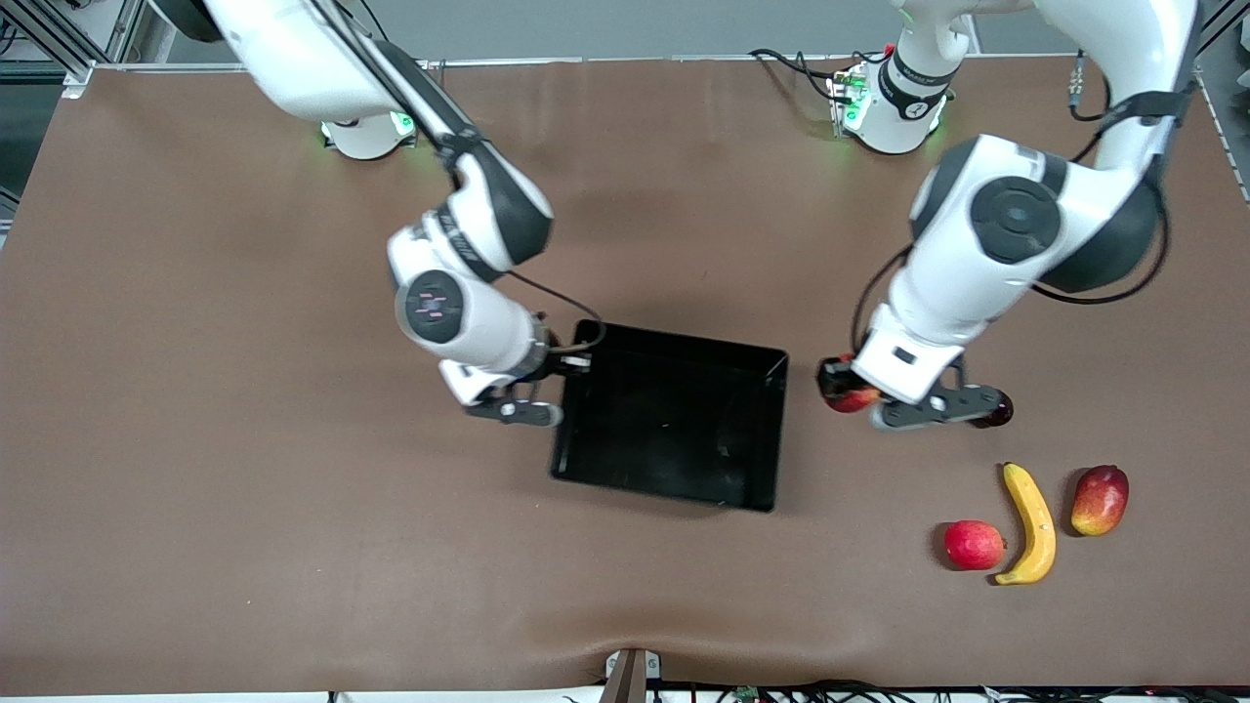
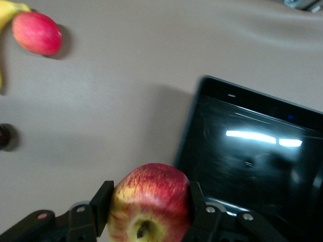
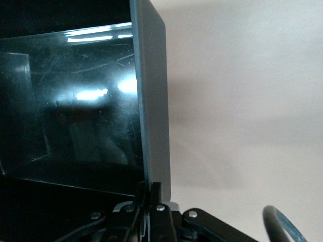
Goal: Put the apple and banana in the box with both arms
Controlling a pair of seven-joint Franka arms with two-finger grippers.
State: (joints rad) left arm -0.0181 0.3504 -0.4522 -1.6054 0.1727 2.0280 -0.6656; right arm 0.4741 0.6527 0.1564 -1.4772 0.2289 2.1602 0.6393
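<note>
The black box (image 1: 684,344) is held up over mid-table. My right gripper (image 1: 574,365) is shut on the box's wall (image 3: 151,101) at the right arm's end, and the jaws pinch the thin rim (image 3: 154,194). My left gripper (image 1: 857,391) is shut on the apple (image 1: 846,391), red with yellow patches (image 2: 151,196), and holds it over the table just beside the box's wall at the left arm's end. The banana (image 1: 1031,522) lies on the table nearer the front camera, toward the left arm's end. Its tip shows in the left wrist view (image 2: 10,7).
A pink-red round fruit (image 1: 973,544) lies beside the banana and also shows in the left wrist view (image 2: 37,33). A red-and-yellow mango (image 1: 1100,499) lies on the banana's other flank. A small dark round object (image 1: 996,410) sits partly under my left hand.
</note>
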